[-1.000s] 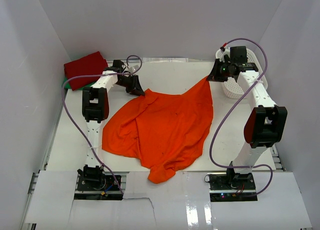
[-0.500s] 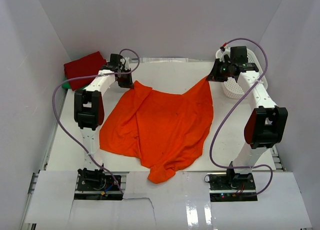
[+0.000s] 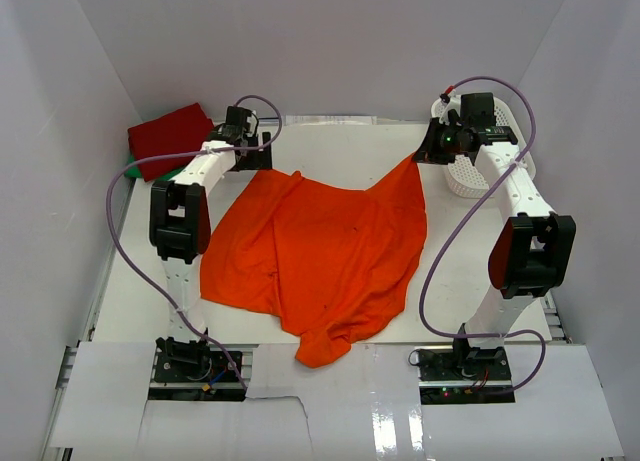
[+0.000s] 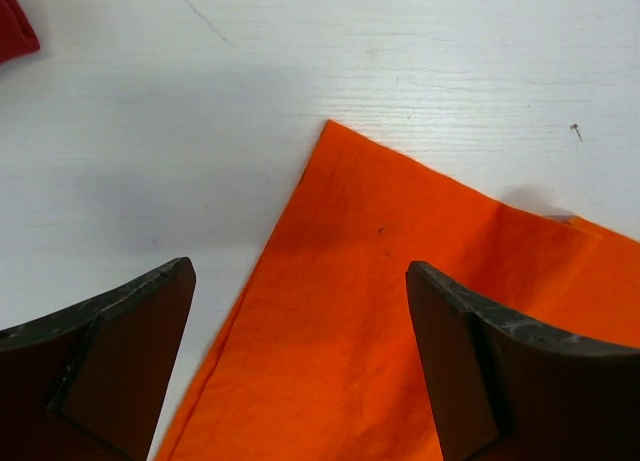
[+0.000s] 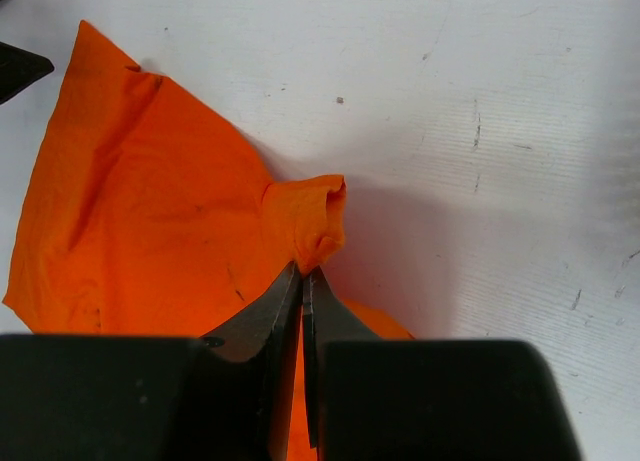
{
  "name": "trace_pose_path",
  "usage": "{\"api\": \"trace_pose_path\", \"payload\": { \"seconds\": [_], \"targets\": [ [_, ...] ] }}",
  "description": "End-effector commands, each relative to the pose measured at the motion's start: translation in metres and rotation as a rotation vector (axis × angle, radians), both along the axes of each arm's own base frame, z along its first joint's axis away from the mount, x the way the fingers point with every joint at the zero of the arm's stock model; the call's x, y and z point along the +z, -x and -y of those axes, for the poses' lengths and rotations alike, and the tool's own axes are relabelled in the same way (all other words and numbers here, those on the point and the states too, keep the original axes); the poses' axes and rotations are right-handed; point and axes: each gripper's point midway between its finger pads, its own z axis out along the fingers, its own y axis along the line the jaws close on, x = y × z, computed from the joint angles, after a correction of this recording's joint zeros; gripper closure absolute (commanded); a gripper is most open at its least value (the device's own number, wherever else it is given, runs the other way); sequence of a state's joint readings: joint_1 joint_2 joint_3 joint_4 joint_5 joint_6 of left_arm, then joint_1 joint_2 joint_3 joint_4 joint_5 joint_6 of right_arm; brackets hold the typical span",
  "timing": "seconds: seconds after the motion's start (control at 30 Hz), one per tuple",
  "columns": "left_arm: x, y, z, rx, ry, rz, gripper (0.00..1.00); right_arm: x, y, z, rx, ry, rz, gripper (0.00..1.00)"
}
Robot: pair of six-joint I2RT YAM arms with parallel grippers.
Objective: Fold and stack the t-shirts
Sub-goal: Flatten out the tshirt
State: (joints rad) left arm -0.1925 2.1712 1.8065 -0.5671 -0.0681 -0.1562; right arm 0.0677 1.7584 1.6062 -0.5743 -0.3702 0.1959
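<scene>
- Since half a second ago the left pincer point(image 4: 300, 271) has let go of the orange t-shirt point(image 3: 320, 261), and the shirt's far-left corner now lies flat on the white surface point(image 3: 340, 141)
- Far left, in the back corner, sits a folded red t-shirt point(image 3: 170, 131), with a sliver of green t-shirt point(image 3: 133, 167) peeking out at its near edge
- Left pincer is spread wide over the freed corner, with nothing between its fingers
- Centre: the orange t-shirt lies loosely spread and rumpled, one part trailing toward the near edge
- Right pincer point(image 5: 301, 273), pressed together, pinches the shirt's far-right corner, which is drawn up into a point
- Far right: a white mesh basket point(image 3: 470, 176) sits beside the right arm
</scene>
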Motion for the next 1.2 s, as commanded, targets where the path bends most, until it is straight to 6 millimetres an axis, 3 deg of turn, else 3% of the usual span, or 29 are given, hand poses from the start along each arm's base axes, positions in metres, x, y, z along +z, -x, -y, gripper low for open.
{"api": "trace_pose_path", "payload": {
  "seconds": [0.0, 0.13, 0.43, 0.7, 1.0, 1.07, 1.17],
  "targets": [
    [0.017, -0.011, -0.004, 0.008, -0.025, 0.050, 0.02, 0.024, 0.004, -0.003, 0.031, -0.003, 0.073, 0.92],
    [0.001, -0.017, -0.005, 0.006, 0.074, -0.004, 0.03, 0.025, 0.005, -0.003, 0.034, 0.002, 0.075, 0.92],
    [0.000, -0.037, 0.014, -0.057, 0.153, -0.009, 0.15, 0.028, 0.005, -0.002, 0.037, 0.011, 0.083, 0.92],
    [-0.015, -0.034, 0.027, -0.096, 0.168, -0.044, 0.21, 0.024, 0.002, -0.001, 0.032, 0.018, 0.070, 0.92],
    [-0.044, -0.030, 0.025, -0.065, 0.135, -0.105, 0.26, 0.028, 0.001, 0.010, -0.020, 0.075, 0.102, 0.92],
    [-0.044, -0.030, 0.026, -0.066, 0.139, -0.109, 0.29, 0.031, 0.001, 0.012, -0.033, 0.092, 0.113, 0.92],
    [-0.044, -0.032, 0.026, -0.072, 0.140, -0.106, 0.42, 0.033, 0.002, 0.014, -0.039, 0.121, 0.136, 0.92]
  ]
}}
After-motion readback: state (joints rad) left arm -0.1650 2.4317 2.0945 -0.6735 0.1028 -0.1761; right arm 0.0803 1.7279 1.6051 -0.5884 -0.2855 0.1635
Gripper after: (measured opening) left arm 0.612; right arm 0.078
